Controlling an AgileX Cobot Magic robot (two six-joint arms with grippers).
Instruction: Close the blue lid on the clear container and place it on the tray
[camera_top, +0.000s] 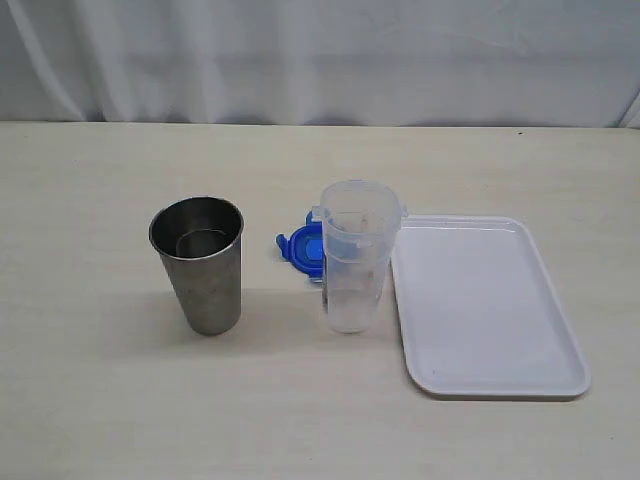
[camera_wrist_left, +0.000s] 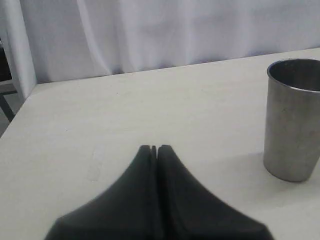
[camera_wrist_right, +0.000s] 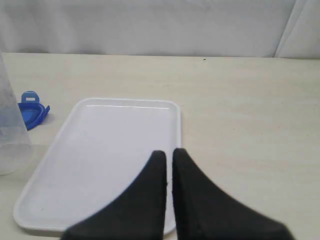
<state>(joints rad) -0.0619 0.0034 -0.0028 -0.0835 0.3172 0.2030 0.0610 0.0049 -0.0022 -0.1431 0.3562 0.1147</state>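
Clear container (camera_top: 355, 262) stands upright on the surface (camera_top: 100, 400) near the middle, its mouth open and the blue lid (camera_top: 299, 247) off it.

At far left, the left claw (camera_wrist_left: 154, 148) has its fingers pressed together with nothing between them, over bare surface whose left edge shows nearby in the left wrist view. To its right stands the steel cup (camera_top: 200, 265), upright and open. A wide stretch of bare surface lies left of the cup and along the whole front edge.

Past a gap of bare surface comes the blue lid, lying flat just behind and left of the clear container and partly hidden by it. Whether the two touch I cannot tell.

Just right of the container lies the tray (camera_top: 495, 388), its long left rim close beside the container's base but apart from it. Its floor shows plain white from rim to rim. Bare surface runs on beyond its right rim and back to the white curtain (camera_top: 300, 60).

The right claw (camera_wrist_right: 169, 152) hangs short of the tray's near rim, fingers drawn together to a thin slit, gripping nothing.
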